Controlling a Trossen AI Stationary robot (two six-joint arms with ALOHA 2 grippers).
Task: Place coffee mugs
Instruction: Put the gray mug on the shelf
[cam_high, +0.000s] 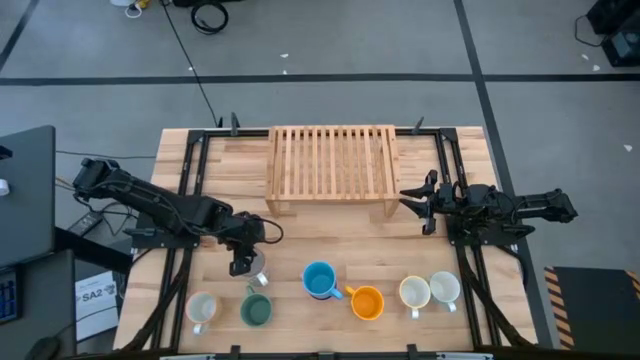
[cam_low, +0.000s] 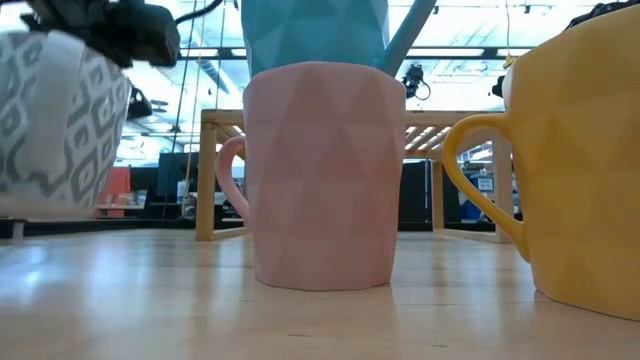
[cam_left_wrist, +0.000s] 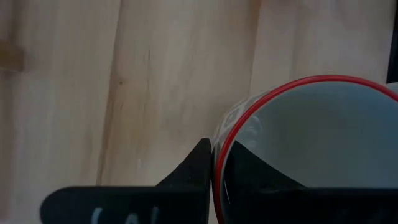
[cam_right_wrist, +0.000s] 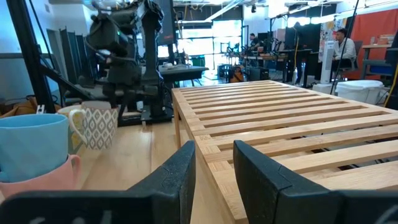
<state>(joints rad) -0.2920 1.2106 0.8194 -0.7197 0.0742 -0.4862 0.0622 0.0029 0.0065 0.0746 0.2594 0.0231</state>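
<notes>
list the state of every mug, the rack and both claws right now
patterned mug: upright, rim pinched by the left claw
left claw: shut on the patterned mug's rim
right claw: open, empty, beside the wooden rack
wooden rack: bare, no mugs on it
blue mug: stacked in the pink mug
pink mug: upright, under the blue mug
orange mug: upright on the table
green mug: upright on the table

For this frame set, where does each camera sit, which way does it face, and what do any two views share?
High: overhead, straight down on the table, both arms and the rack.
Low: at tabletop height, facing the pink mug; the left gripper shows above.
Left wrist: looks down past its fingers, shut on the patterned mug rim.
Right wrist: looks across the rack past the open right gripper.
Shared: all four views show the patterned mug.
</notes>
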